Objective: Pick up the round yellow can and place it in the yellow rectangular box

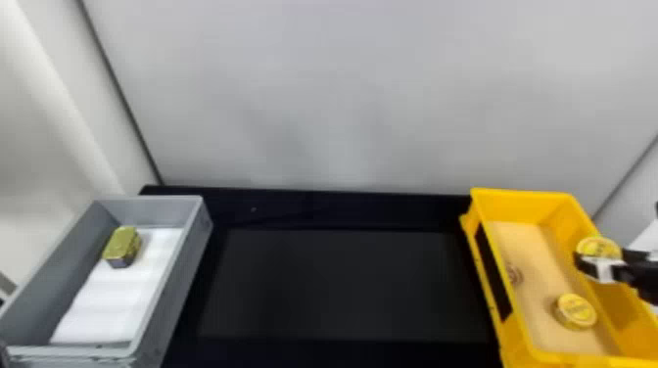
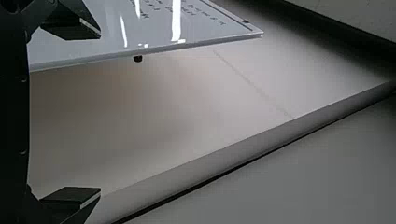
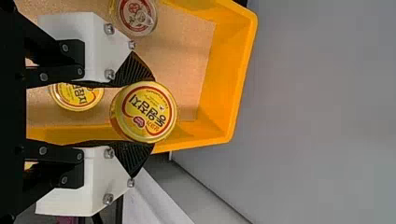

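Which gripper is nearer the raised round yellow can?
Right. The right gripper holds the round yellow can at the right side of the yellow box; the left gripper is away from both, open and empty.

On the black table [image 1: 342, 284] sit a gray box [image 1: 171, 293], left — and the yellow box [image 1: 519, 200], right.

A grey box [image 1: 190, 254] stands on the left of the black worktop [image 1: 342, 284]. A gold rectangular tin [image 1: 122, 244] sits on the white sheet [image 1: 105, 306] inside, towards the far end. A pale wall [image 1: 342, 98] rises behind. The left wrist view shows a glossy white board [image 2: 154, 28] with handwriting on it.
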Available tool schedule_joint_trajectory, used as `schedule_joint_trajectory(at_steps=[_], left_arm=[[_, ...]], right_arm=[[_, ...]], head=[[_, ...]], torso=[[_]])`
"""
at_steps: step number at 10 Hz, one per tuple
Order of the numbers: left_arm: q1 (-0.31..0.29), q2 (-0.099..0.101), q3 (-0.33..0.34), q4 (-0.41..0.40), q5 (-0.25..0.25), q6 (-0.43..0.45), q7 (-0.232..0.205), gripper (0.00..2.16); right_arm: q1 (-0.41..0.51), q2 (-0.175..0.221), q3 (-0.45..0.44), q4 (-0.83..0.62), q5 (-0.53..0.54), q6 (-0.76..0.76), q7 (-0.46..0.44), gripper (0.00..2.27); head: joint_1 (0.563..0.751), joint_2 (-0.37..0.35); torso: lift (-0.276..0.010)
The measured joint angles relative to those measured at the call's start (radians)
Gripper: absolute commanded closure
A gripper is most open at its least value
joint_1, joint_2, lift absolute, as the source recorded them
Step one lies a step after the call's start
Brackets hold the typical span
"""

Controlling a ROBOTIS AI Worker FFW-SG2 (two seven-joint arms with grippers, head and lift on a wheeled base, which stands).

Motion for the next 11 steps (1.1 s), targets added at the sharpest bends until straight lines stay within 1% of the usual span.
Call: schedule_joint_trajectory(at_steps=[3, 5, 6, 9, 11], left_arm=[[0.000, 0.000, -0.001, 0.001, -0.001, 0.000, 0.000, 0.10], [0.000, 0.000, -0.001, 0.001, -0.002, 0.000, 0.000, 0.10], [0.001, 0.000, -0.001, 0.001, -0.002, 0.000, 0.000, 0.10], [0.002, 0.000, -0.001, 0.001, -0.002, 0.000, 0.000, 0.10], [0.002, 0.000, 0.000, 0.001, -0.002, 0.000, 0.000, 0.10]], right_arm=[[-0.023, -0.001, 0.002, 0.085, -0.041, -0.029, -0.018, 0.72], [-0.031, -0.002, 0.003, 0.112, -0.059, -0.038, -0.023, 0.41], [-0.031, -0.002, 0.004, 0.110, -0.062, -0.041, -0.031, 0.30], [-0.030, -0.003, 0.002, 0.099, -0.068, -0.049, -0.040, 0.14], [-0.030, -0.004, 0.003, 0.099, -0.071, -0.051, -0.039, 0.11]], head=[[0.694, 0.014], [0.694, 0.014], [0.694, 0.014], [0.694, 0.014], [0.694, 0.014]], torso=[[-0.060], [-0.060], [-0.060], [-0.060], [-0.060]])
